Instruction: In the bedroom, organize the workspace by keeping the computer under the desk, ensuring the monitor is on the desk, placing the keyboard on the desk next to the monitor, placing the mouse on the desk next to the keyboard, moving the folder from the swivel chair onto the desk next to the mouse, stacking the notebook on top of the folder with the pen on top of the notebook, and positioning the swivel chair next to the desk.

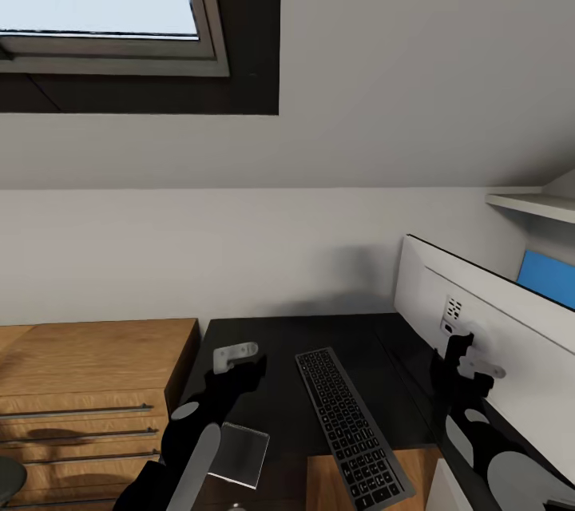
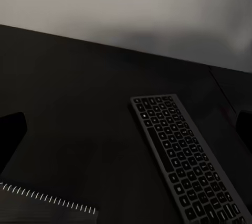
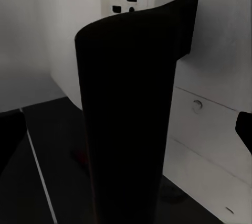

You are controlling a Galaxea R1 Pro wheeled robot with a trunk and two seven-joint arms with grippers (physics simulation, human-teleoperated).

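At a dark bedroom surface (image 1: pixel 279 415), a two-armed robot worked beside a white monitor (image 1: pixel 511 319) seen from behind, its port panel facing the camera. The right end effector (image 1: pixel 467 359) sat close against the monitor's black stand (image 3: pixel 131 119); whether its fingers were spread or clamped on the stand could not be told. The left end effector (image 1: pixel 235 359) hovered over the surface with nothing in it, its opening also unclear. A slim grey keyboard (image 1: pixel 351 423) lay near the monitor, its near end hanging past the edge. A spiral-bound notebook (image 2: pixel 47 208) lay by the left wrist. The monitor looked top-heavy and rigid, best gripped low on the stand; the keyboard seemed light, stiff and flat, best pinched across its narrow width.
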